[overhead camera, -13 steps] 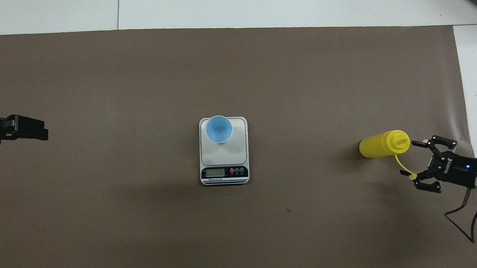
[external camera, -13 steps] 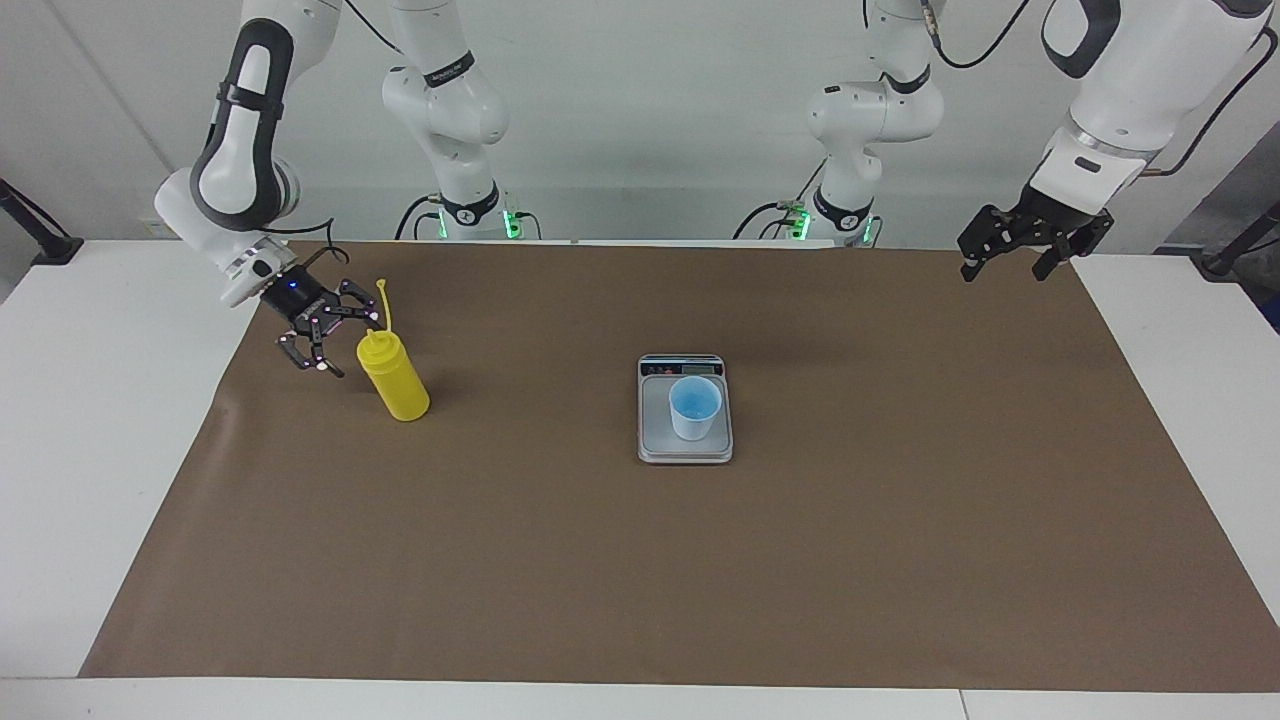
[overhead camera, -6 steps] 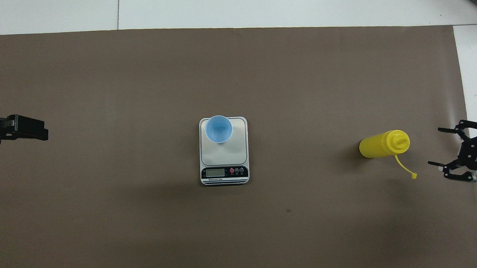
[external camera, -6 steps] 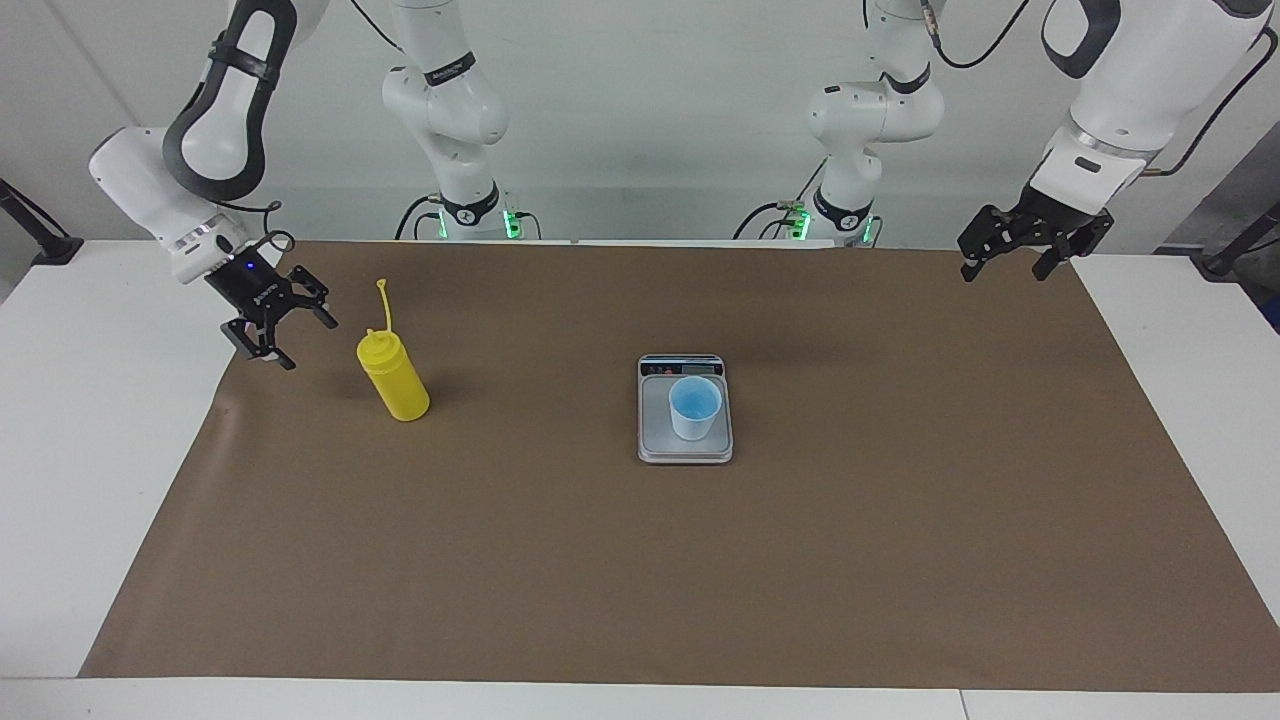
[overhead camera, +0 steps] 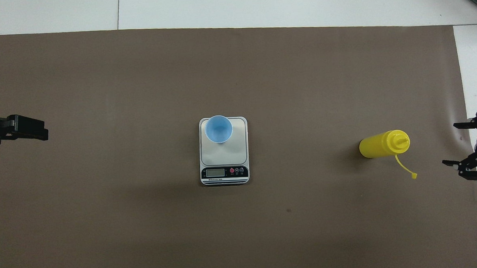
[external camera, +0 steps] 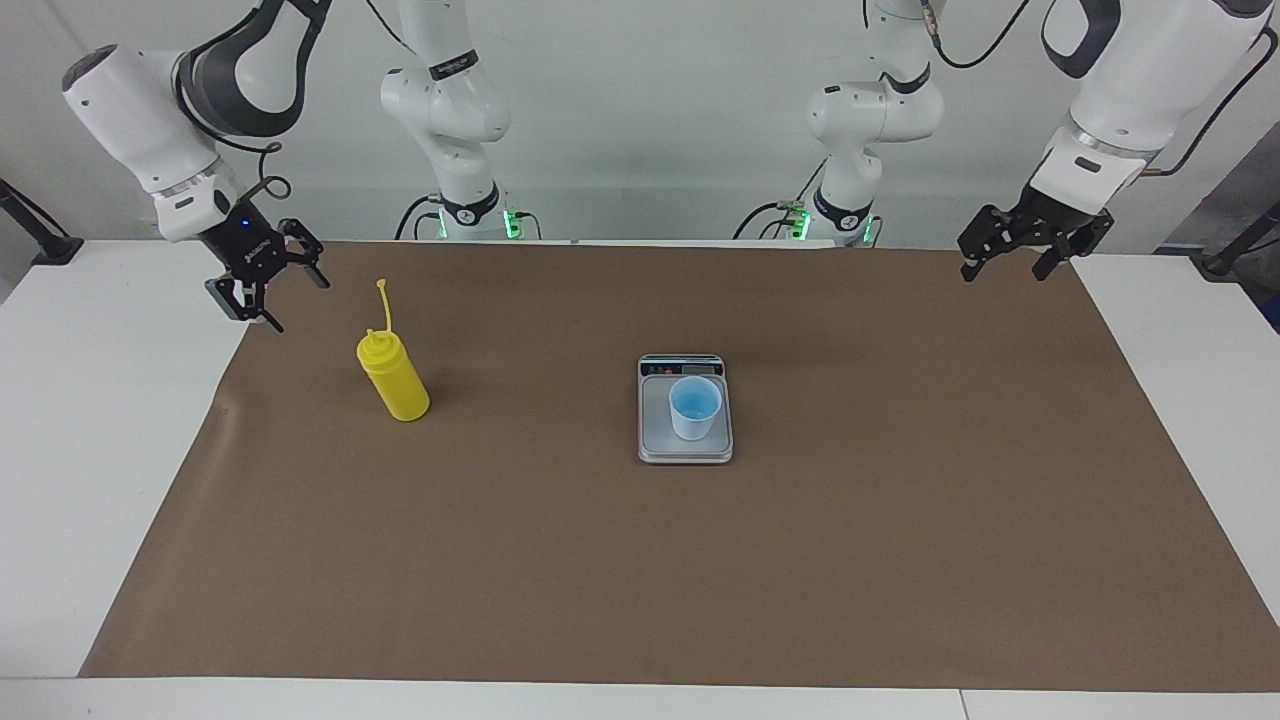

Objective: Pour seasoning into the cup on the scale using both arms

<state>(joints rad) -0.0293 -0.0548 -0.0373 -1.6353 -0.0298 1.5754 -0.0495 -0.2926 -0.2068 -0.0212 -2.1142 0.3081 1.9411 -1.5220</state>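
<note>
Right gripper (external camera: 268, 290), fingers spread wide and holding nothing, is shown raised over the edge of the brown mat (external camera: 640, 560) at the right arm's end of the table, apart from the seasoning (external camera: 394, 376), which stands upright on the mat with its cap strap raised. Left gripper (external camera: 1015, 255) is seen waiting above the mat's side at the left arm's end, fingers parted. At mid-table the cup (external camera: 694, 407) is shown upright on the scale (external camera: 650, 430).

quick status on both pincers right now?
Right pincer: open, empty, over the mat's edge, apart from the seasoning bottle.
Left pincer: open, empty, waiting over the mat's other side.
</note>
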